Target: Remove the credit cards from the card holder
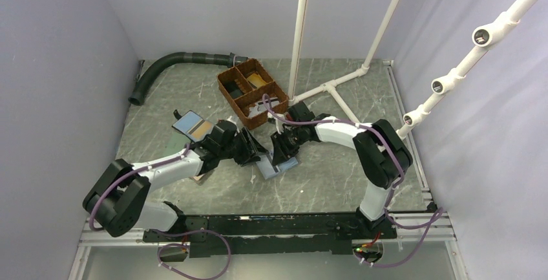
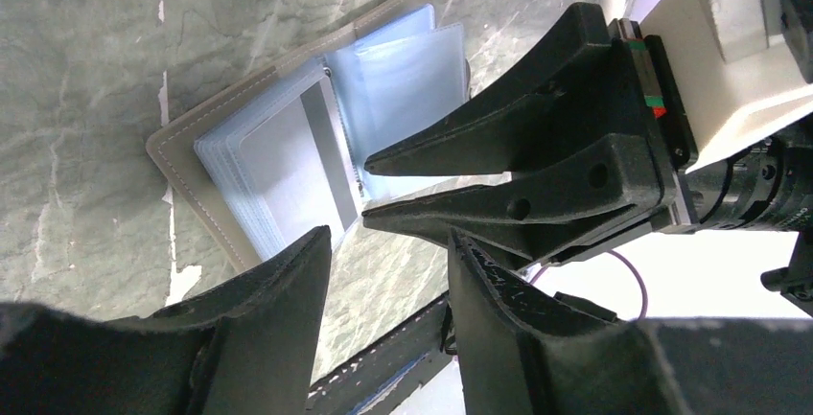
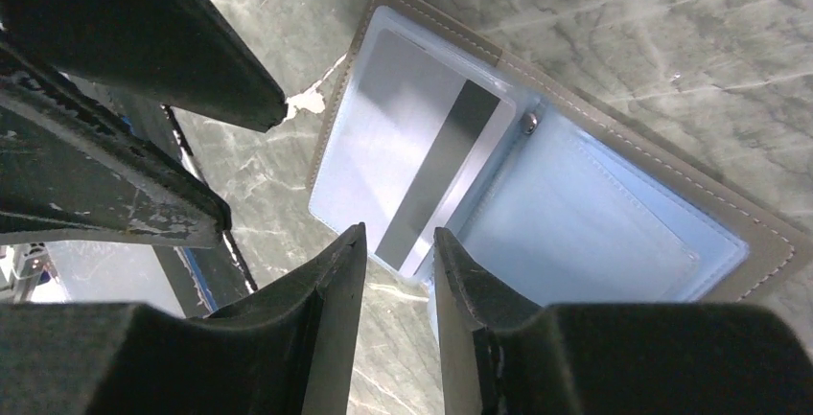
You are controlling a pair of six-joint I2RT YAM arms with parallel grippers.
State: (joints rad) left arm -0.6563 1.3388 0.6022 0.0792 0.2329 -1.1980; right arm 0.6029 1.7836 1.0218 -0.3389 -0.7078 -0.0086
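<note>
- The card holder (image 3: 594, 223) is laid open, blue side up, on the desk (image 1: 336, 183).
- One striped credit card (image 3: 422, 156) is seen tucked into one half of the card holder.
- The left jaws are held released beside the card holder.
- The right jaws are parted narrowly at the card holder's edge, apparently grasping nothing.

Clearances around the card holder (image 1: 279, 165)
Access from above is taken up by the left gripper (image 1: 256, 155) and right gripper (image 1: 282, 152), set tip to tip with little room between them. The back is closed by the basket (image 1: 227, 91), just behind the right wrist, and by the pipes (image 1: 336, 87) farther right. A wallet (image 1: 192, 125) is set just behind the left arm. A hose (image 1: 168, 63) is laid at the far left, well apart. Open table (image 1: 323, 186) is found to the front and right.
</note>
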